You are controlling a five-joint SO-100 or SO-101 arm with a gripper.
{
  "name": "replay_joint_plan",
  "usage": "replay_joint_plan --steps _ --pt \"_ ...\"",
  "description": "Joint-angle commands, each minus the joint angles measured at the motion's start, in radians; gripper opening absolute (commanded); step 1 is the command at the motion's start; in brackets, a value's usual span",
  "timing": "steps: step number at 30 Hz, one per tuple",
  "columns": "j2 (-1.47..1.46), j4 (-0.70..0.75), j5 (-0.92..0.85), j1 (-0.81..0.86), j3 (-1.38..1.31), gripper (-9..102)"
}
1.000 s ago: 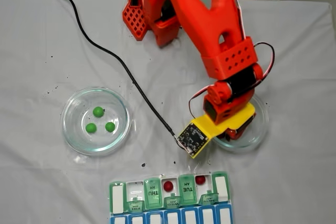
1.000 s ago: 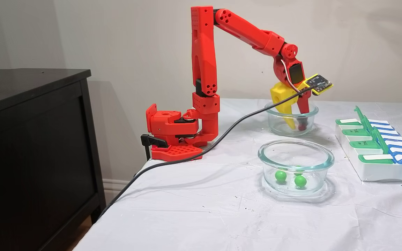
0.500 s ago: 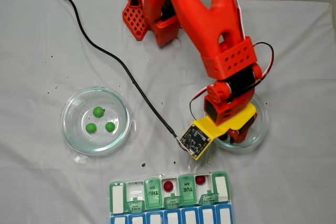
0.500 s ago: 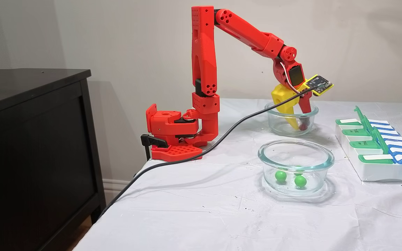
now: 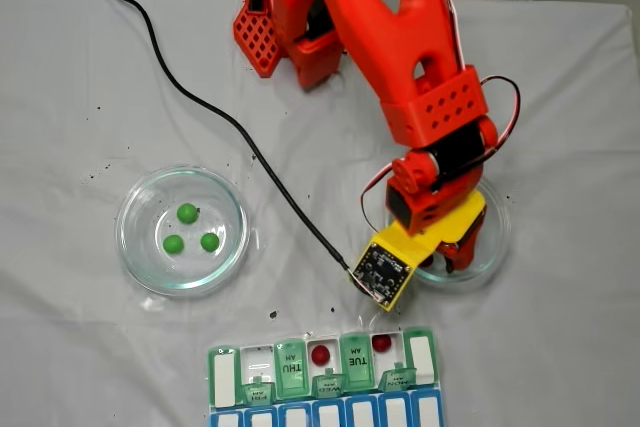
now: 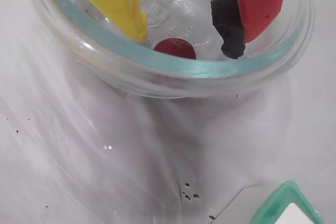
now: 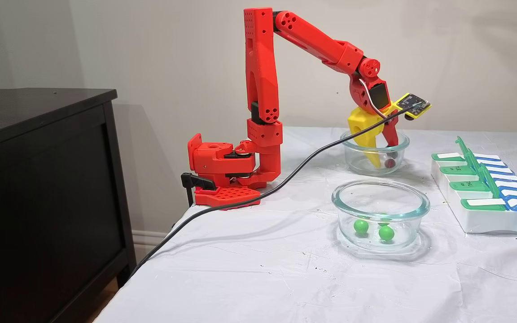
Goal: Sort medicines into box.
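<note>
My gripper (image 6: 187, 45) hangs open inside a clear glass dish (image 6: 199, 69). A red medicine ball (image 6: 175, 48) lies on the dish floor between the yellow finger (image 6: 118, 1) and the red finger's black pad (image 6: 228, 30), gripped by neither. In both fixed views the gripper (image 5: 452, 257) (image 7: 384, 159) dips into that dish (image 5: 500, 235), with the red ball (image 7: 390, 163) at its bottom. Three green medicines (image 5: 186, 212) lie in the other dish (image 5: 125, 237). The box (image 5: 225, 377) at the near edge holds two red balls (image 5: 320, 354) (image 5: 381, 343) in open compartments.
A black cable (image 5: 200, 97) runs across the white cloth to the camera board (image 5: 383, 275) on the wrist. The arm's red base (image 7: 222, 172) stands at the table's back. A black cabinet (image 7: 38, 179) stands beside the table. Tiny black specks dot the cloth.
The wrist has tilted and the fingers have opened a little inside the dish. The red ball still lies on the dish floor. Everything else is as before.
</note>
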Motion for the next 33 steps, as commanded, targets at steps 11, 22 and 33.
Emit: replay_joint_plan --steps 11,22,33 --pt "0.121 0.063 -0.028 0.037 -0.020 16" --pt "0.127 0.084 -0.121 0.080 -0.051 20" --pt "0.100 0.063 -0.281 0.121 -0.086 19"
